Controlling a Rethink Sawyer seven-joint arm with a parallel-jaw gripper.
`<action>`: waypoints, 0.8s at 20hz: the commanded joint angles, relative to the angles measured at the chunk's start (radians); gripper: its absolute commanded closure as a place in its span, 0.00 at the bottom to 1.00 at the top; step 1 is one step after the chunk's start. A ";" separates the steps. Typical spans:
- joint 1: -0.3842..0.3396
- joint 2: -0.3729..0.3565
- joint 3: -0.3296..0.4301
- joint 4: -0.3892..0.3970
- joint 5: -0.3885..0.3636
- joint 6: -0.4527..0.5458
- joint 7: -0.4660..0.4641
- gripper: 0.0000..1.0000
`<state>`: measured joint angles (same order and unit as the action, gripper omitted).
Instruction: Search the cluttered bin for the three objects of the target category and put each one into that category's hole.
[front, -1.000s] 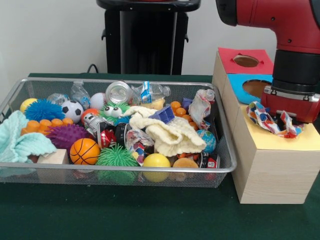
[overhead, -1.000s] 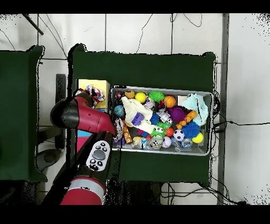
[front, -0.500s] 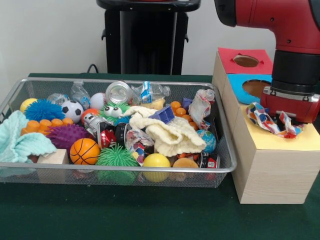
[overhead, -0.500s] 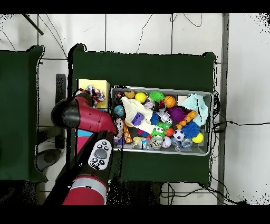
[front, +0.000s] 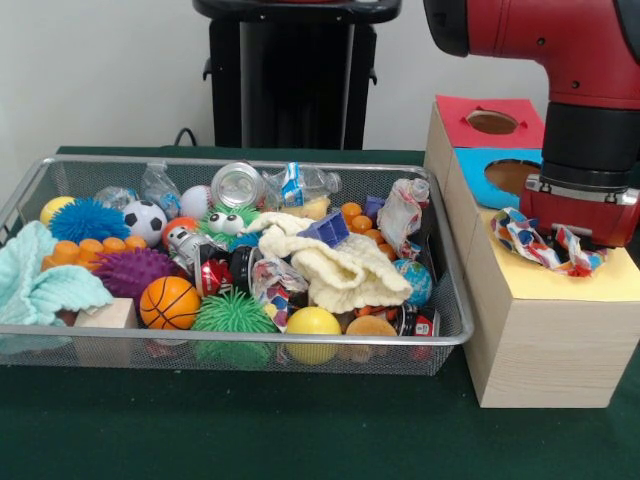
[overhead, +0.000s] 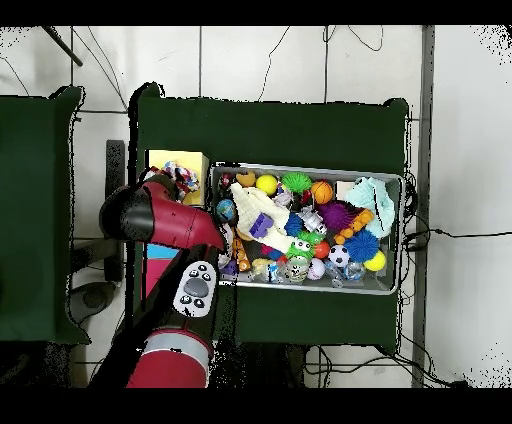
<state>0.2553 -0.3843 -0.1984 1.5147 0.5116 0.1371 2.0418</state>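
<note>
One spotted cloth (front: 547, 243) lies crumpled on the yellow box top (front: 560, 282) right of the wire bin (front: 240, 335), soft and light, best pinched at a fold; whether the gripper holds it, I cannot tell.

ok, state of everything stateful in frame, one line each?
spotted fabric piece: crumpled on the yellow box top, under the arm, not through the hole
second spotted fabric piece: in the bin, at its box-side end
red-topped box hole: open, unobstructed
blue-topped box hole: open, partly behind the arm
wire bin: full of toys
gripper: fingers hidden
</note>
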 joint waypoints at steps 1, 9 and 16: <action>-0.024 0.273 0.239 0.102 -0.082 0.087 0.047 0.00; -0.030 0.271 0.246 0.107 -0.083 0.084 0.045 0.00; -0.045 0.271 0.262 0.111 -0.085 0.093 0.040 1.00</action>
<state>0.2442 -0.3891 -0.1851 1.5171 0.5013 0.1379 2.0418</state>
